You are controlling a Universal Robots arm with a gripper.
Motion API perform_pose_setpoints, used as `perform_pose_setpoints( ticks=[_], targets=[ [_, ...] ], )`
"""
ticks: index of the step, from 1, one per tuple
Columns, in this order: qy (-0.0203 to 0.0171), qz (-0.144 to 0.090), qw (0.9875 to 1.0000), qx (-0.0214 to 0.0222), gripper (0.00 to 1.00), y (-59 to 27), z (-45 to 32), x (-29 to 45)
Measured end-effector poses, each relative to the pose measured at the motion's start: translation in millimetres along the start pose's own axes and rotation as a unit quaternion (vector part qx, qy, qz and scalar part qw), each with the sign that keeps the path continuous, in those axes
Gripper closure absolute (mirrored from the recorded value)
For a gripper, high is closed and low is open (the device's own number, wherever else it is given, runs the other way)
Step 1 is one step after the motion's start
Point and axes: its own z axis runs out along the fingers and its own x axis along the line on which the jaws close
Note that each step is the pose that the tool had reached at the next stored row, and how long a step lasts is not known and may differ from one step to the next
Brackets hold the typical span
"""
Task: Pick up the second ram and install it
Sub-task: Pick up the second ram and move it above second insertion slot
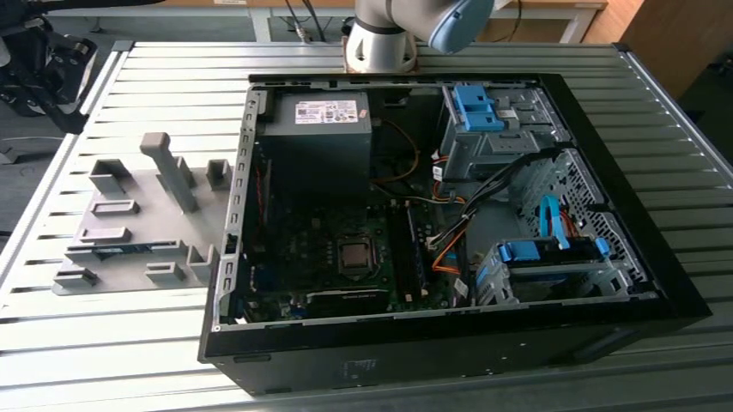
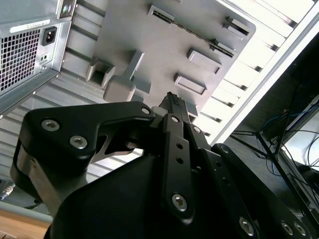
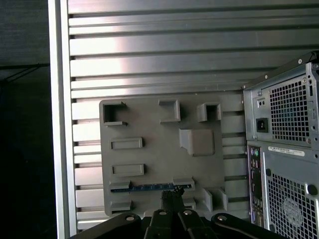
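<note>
Your gripper (image 3: 172, 197) hangs over the grey tray (image 3: 154, 149) that lies beside the computer case (image 1: 235, 215) on the slatted table (image 1: 172, 77). The fingers look drawn together at their tips and hold nothing. The ram stick (image 3: 149, 187) sits untouched in the tray, at the end nearer the exterior camera, held between two holder blocks (image 3: 183, 182). It seems to stand on its long edge, because from above you get just a thin blue line.

Its long axis points straight at the case's rear panel, roughly square to it. The motherboard slots (image 1: 408, 249) run across the case instead, so the stick lies crosswise to them.

What you should watch, in my judgement:

- With the fingers together there is no gap for the board. Coming down like this would press the tips onto its top edge or onto a block.
- The tips line up with the part of the stick nearer the case, close to a block. A grasp there could catch the block, or take the stick off-centre so it tilts as it lifts.
- The blocks hold the stick snugly, so a slanted pull could jam it or drag the tray.
- The crosswise axis and the case wall leave room for a clipped edge or a skewed seating in the slot.
</note>
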Motion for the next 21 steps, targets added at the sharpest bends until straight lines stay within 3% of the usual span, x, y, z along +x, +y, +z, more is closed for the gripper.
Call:
perform_pose_setpoints(
  ticks=[4, 7, 14, 21],
  targets=[
    [0.0001, -0.002, 1.0, 0.0, 0.89, 0.0, 0.0, 0.0],
    [0.0013, -0.029, 0.9996, -0.0006, 0.89, 0.0, 0.0, 0.1],
    [0.0038, -0.085, 0.9963, -0.0014, 0.89, -0.1, 0.2, 0.4],
    [0.004, -0.091, 0.9958, -0.0016, 0.89, -0.5, 0.3, 1.9]
  ],
)
